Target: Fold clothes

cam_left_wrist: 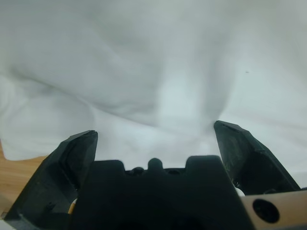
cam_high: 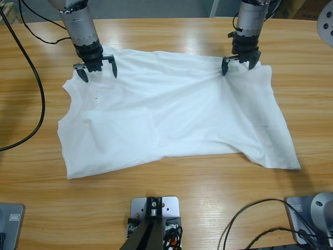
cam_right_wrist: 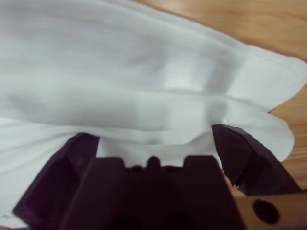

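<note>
One piece of the clothes, a plain white shirt [cam_high: 171, 114], lies spread and wrinkled across the wooden table [cam_high: 171, 34]. A tiny dark mark shows near its left end. My left gripper [cam_high: 95, 73] hangs open just above the shirt's far left corner. In the left wrist view, white cloth [cam_left_wrist: 144, 62] fills the space ahead of that gripper [cam_left_wrist: 156, 132]. My right gripper [cam_high: 240, 66] is open and down on the shirt's far edge, right of the middle, where creases fan out from it. In the right wrist view, folds of the cloth [cam_right_wrist: 120, 72] lie between the jaws of the gripper [cam_right_wrist: 156, 134].
A black cable [cam_high: 32, 73] loops over the table's left end. More cables [cam_high: 250, 216] lie at the near right. Bare wood runs along the near edge [cam_high: 78, 208] and behind the shirt.
</note>
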`<state>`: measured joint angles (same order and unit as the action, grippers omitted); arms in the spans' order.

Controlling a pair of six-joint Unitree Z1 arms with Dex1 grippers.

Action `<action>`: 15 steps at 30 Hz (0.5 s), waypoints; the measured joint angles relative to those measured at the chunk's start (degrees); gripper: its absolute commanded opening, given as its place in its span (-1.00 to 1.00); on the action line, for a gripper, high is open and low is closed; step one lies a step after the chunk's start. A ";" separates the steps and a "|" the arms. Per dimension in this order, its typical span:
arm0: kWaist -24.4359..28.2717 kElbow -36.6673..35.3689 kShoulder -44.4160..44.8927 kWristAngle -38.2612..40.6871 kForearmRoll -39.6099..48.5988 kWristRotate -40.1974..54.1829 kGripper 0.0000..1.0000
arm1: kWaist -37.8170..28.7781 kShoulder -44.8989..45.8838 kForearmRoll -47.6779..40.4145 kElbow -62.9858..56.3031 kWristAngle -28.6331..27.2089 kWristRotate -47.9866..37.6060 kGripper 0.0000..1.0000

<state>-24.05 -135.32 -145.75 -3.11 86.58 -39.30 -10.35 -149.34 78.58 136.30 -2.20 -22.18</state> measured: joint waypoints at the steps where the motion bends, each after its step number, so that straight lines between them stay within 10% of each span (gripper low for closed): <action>1: 0.03 -0.35 -0.11 0.00 0.00 0.00 0.88 | 0.10 0.07 0.31 0.18 -0.04 0.15 1.00; 9: -0.03 2.43 6.09 0.00 0.00 0.04 0.86 | -2.22 15.57 0.88 -5.41 -0.42 4.10 1.00; 15: -7.68 25.16 28.77 0.00 0.08 -0.92 0.78 | -3.09 37.84 -3.13 -31.48 4.85 7.24 1.00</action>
<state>-31.74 -110.16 -116.97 -3.11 86.66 -40.22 -13.44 -111.50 75.45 104.82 2.65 -14.95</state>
